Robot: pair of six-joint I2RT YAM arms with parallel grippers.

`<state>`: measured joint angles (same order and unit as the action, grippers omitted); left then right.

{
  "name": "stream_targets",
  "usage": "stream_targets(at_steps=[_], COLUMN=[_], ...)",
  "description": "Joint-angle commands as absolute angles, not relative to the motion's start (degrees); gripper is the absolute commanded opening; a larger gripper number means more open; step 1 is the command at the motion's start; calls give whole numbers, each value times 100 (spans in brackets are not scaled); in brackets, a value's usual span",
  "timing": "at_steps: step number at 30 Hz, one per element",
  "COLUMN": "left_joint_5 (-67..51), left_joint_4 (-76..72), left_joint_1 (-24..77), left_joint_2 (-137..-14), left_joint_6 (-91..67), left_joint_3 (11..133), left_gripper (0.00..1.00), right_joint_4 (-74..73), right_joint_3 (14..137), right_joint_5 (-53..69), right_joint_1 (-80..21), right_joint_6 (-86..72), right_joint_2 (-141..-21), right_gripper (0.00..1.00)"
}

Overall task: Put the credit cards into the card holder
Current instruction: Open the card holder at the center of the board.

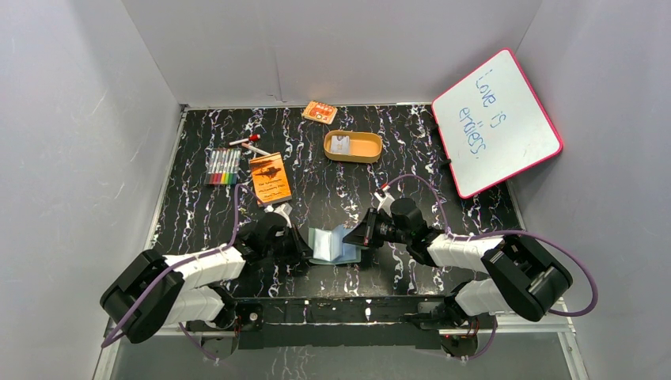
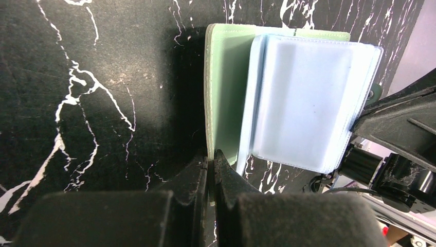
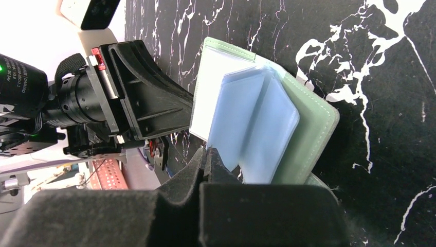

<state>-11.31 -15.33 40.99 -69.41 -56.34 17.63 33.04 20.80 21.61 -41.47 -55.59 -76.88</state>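
The card holder (image 1: 333, 245), a sage-green wallet, lies open between the two arms, its clear bluish pockets fanned up. My left gripper (image 1: 303, 251) is shut on the edge of its green cover (image 2: 220, 98), with the pockets (image 2: 308, 98) to the right. My right gripper (image 1: 365, 237) is shut on the edge of one clear pocket leaf (image 3: 234, 116), beside the green cover (image 3: 308, 134). One pale credit card (image 1: 340, 144) lies in the tan oval tray (image 1: 365, 147) at the back. No card shows in the wrist views.
An orange booklet (image 1: 270, 178), a row of markers (image 1: 223, 166) and a red-capped pen (image 1: 247, 141) lie back left. An orange patterned packet (image 1: 320, 112) lies by the back wall. A pink-framed whiteboard (image 1: 495, 123) leans at the back right.
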Motion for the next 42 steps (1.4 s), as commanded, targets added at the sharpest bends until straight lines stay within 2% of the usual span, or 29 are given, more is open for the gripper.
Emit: stream_targets(at_steps=[1, 3, 6, 9, 12, 13, 17, 21, 24, 31, 42], left_joint_5=[-940, -857, -721, -638, -553, -531, -492, -600, -686, -129, 497], left_joint_4=[-1145, -962, -716, -570, -398, -335, -289, -429, -492, 133, 1009], left_joint_1=[4083, 4082, 4087, 4085, 4085, 4087, 4087, 4087, 4087, 4087, 4086], left_joint_2=[-6677, -6589, -6420, -6278, -6153, -6122, -6083, -6320, -6506, -6075, -5072], left_joint_6=[-5455, -5383, -5298, -5243, -5177, -5164, -5054, -5032, -5076, -5064, -4778], left_joint_3=[1963, 2043, 2145, 2207, 2302, 2329, 2356, 2313, 2348, 2516, 3068], left_gripper=[0, 1, 11, 28, 49, 52, 51, 37, 35, 65, 86], right_joint_4=[3333, 3222, 3004, 2907, 2934, 2939, 3053, 3096, 3101, 2943, 2850], right_joint_3=[2174, 2192, 2235, 2241, 2250, 2262, 2268, 2317, 2338, 2366, 2410], right_joint_5=[2173, 2111, 1990, 1944, 1967, 1969, 2026, 2089, 2108, 2034, 2016], right_joint_1=[-4147, -4144, -4154, -4154, -4147, -4153, -4157, -4153, -4151, -4152, -4156], right_joint_6=[-5460, -5426, -5360, -5335, -5339, -5342, -5331, -5312, -5310, -5259, -5191], right_joint_2=[-7725, -7713, -7671, -7647, -7662, -7668, -7702, -7818, -7842, -7712, -7644], right_gripper=[0, 0, 0, 0, 0, 0, 0, 0, 0, 0, 0])
